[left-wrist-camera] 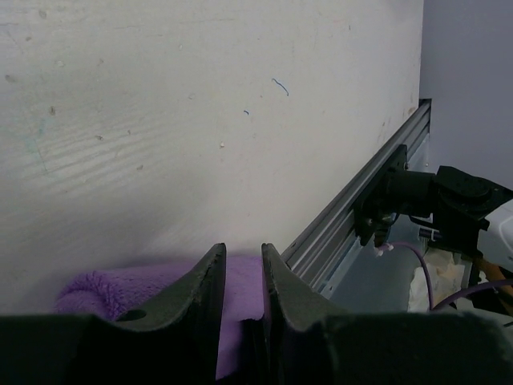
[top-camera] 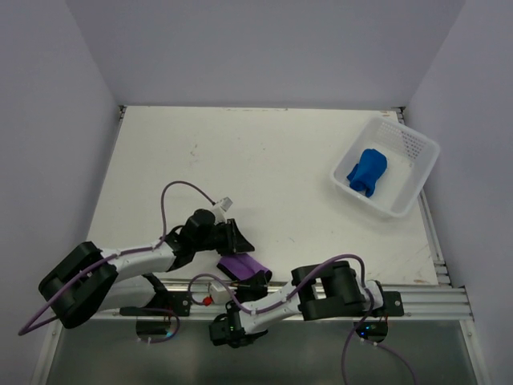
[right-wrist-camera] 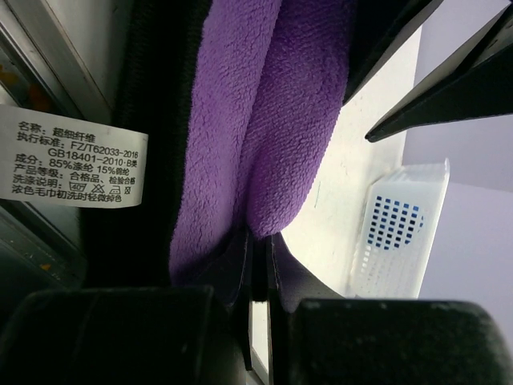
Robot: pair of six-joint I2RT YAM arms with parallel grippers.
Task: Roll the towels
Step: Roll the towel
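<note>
The purple towel [top-camera: 243, 265] lies bunched at the table's front edge, its black section and white care label [right-wrist-camera: 72, 156] towards the rail. My left gripper [top-camera: 238, 241] comes at it from the left. In the left wrist view its fingers stand a narrow gap apart, with purple towel [left-wrist-camera: 240, 281] filling that gap. My right gripper [top-camera: 240, 282] reaches up from below the edge. Its fingertips [right-wrist-camera: 258, 241] are pinched together on a fold of the purple towel [right-wrist-camera: 272, 120]. The blue towel [top-camera: 367, 171] lies rolled in the white basket [top-camera: 417, 188].
The basket stands at the table's right edge and shows in the right wrist view [right-wrist-camera: 397, 233]. An aluminium rail [left-wrist-camera: 353, 208] runs along the front edge, right beside the purple towel. Grey walls close in the back and sides.
</note>
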